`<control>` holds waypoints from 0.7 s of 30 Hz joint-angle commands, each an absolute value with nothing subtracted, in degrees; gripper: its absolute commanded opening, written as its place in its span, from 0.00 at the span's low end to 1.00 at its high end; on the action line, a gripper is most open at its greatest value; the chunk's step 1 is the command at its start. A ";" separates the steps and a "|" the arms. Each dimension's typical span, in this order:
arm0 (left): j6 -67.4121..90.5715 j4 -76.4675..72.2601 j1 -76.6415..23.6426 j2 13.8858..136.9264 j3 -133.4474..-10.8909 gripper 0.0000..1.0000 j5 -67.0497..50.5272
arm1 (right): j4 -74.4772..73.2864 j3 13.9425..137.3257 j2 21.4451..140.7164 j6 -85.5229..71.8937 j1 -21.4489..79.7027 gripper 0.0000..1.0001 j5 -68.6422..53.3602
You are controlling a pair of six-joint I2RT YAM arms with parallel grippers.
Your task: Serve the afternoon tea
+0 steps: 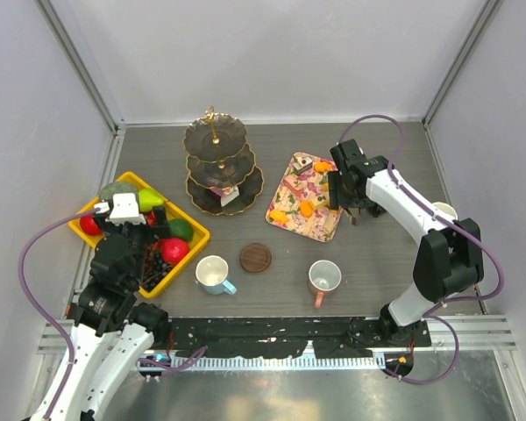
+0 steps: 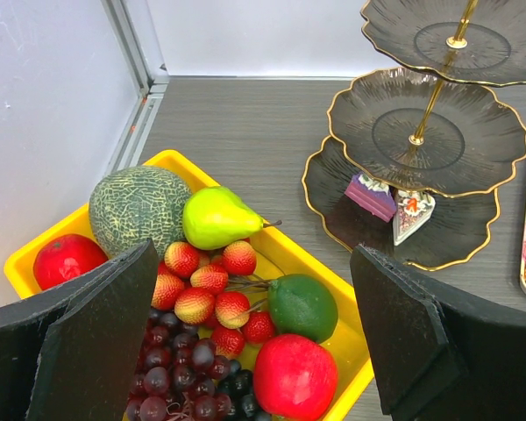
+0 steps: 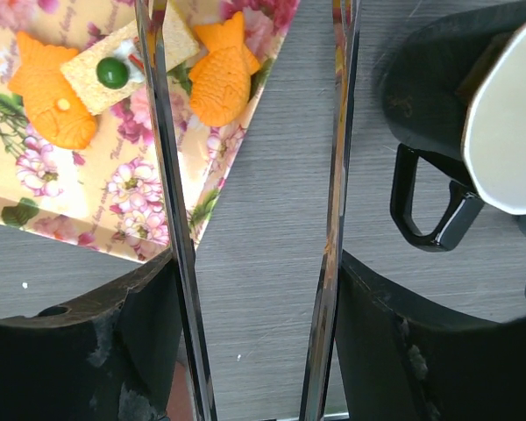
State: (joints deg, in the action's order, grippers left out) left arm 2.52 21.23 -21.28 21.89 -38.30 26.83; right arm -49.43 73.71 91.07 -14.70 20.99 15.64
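The dark three-tier stand (image 1: 217,167) stands at the back; its bottom tier holds two cake slices (image 2: 373,195). A floral tray (image 1: 291,221) carries orange fish-shaped pastries (image 3: 219,74) and a cracker slice (image 3: 114,66). My right gripper (image 3: 254,281) is part open around metal tongs (image 3: 162,132), whose blades stand apart above the tray's near corner and bare table. A black mug (image 3: 430,114) with a white inside is to its right. My left gripper (image 2: 254,351) is open and empty above the fruit crate. A white mug (image 1: 213,274) and a pinkish mug (image 1: 324,278) stand in front.
The yellow crate (image 1: 193,241) at the left holds a melon, pear, lime, strawberries, grapes and red fruit. A brown round coaster (image 1: 255,257) lies between the two front mugs. White walls enclose the table on three sides.
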 commanded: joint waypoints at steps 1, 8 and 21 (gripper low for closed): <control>2.72 18.54 -21.01 21.71 -38.58 0.99 25.93 | -46.85 75.76 90.09 -13.19 21.01 0.67 12.57; 2.90 18.55 -21.01 22.06 -38.67 0.99 25.58 | -46.93 76.12 92.10 -13.01 21.01 0.68 12.56; 2.90 18.54 -21.01 22.32 -38.67 0.99 25.31 | -46.23 75.94 94.40 -12.75 21.01 0.66 14.23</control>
State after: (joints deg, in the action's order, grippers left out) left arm 2.55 21.23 -21.28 22.02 -38.30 25.80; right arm -47.79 73.76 94.98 -13.39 20.99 12.80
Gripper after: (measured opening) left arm 0.990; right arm 0.668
